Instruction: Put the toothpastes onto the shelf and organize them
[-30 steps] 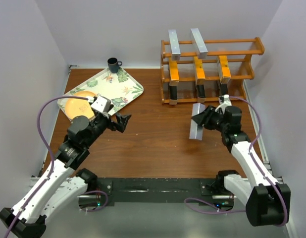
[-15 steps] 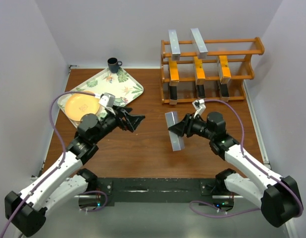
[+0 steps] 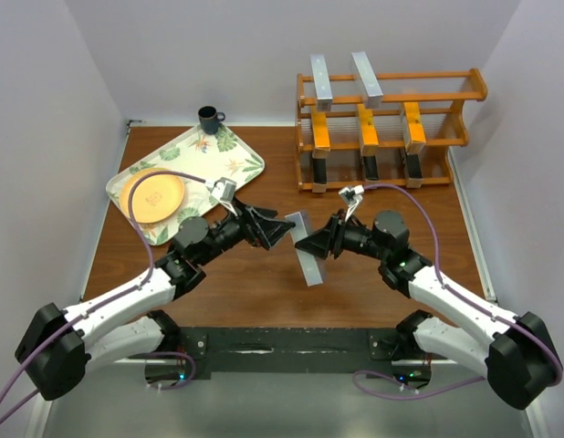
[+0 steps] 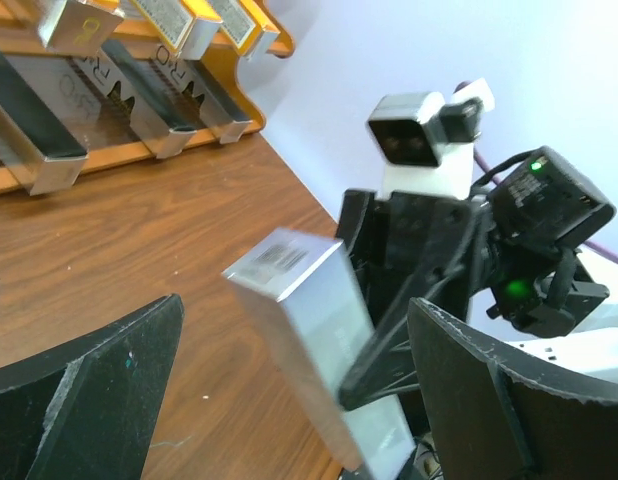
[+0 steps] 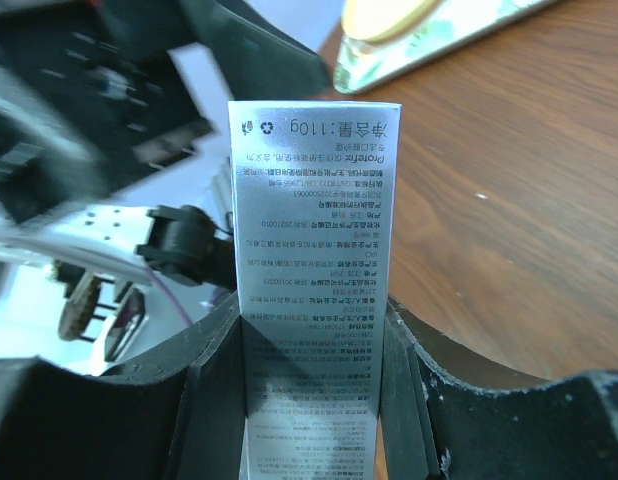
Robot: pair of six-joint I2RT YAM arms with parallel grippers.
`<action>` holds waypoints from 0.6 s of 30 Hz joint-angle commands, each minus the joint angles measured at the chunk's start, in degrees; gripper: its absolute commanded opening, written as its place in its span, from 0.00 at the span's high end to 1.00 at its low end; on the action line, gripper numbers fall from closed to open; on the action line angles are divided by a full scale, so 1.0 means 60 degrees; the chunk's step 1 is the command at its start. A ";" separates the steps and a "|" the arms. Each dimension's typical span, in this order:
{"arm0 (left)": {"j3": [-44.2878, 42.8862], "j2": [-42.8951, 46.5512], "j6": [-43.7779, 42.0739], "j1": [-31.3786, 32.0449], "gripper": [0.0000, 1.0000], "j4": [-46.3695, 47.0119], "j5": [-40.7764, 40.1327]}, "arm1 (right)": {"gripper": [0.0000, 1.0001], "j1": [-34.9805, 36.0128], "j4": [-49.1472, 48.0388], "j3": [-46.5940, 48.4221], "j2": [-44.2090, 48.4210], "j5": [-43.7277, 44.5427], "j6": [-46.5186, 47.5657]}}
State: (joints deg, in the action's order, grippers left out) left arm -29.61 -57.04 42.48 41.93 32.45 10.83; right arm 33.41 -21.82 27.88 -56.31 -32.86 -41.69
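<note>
My right gripper (image 3: 311,246) is shut on a silver-grey toothpaste box (image 3: 307,248) and holds it tilted above the middle of the table. The right wrist view shows the box (image 5: 309,250) clamped between both fingers (image 5: 214,400). My left gripper (image 3: 284,227) is open and faces the box from the left. In the left wrist view the box (image 4: 319,340) stands between its spread fingers (image 4: 89,400) with gaps on both sides. The wooden shelf (image 3: 474,88) at the back right carries two silver boxes (image 3: 320,78) on top, three orange-yellow boxes (image 3: 368,128) in the middle and three black boxes (image 3: 370,165) below.
A leaf-patterned tray (image 3: 223,157) lies at the back left with an orange plate (image 3: 152,194) on its near end. A dark cup (image 3: 209,119) stands on the tray's back edge by the back wall. White walls close in both sides.
My right gripper has carried the silver box left, from in front of the shelf to the table's middle. My left arm has reached right until its open jaws stand around the box.
</note>
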 commanded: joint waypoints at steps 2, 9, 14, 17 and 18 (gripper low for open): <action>0.1167 -0.0044 0.0756 0.0057 0.00 0.3419 -0.0399 | 0.62 0.0086 -0.1869 0.0056 -0.0165 -0.0763 -0.0946; 0.1507 -0.0688 0.1416 0.0057 0.00 0.5753 0.0157 | 0.62 0.0174 -0.2309 0.0319 -0.0604 -0.0998 -0.1386; 0.1403 -0.1099 0.1767 0.0042 0.00 0.5812 0.0041 | 0.63 0.0248 -0.3084 0.0437 -0.0970 -0.1217 -0.1781; 0.1419 -0.1158 0.1987 0.0042 0.00 0.5420 -0.0383 | 0.63 0.0277 -0.3334 0.0495 -0.1131 -0.1305 -0.1913; 0.1433 -0.1158 0.2046 0.0042 0.00 0.5330 -0.0660 | 0.63 0.0277 -0.3408 0.0510 -0.1161 -0.1349 -0.1943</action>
State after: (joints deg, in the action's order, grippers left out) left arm -20.67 -63.72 52.16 42.04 61.91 10.55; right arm 34.61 -34.13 27.99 -63.02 -38.65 -50.76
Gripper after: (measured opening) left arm 0.996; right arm 0.486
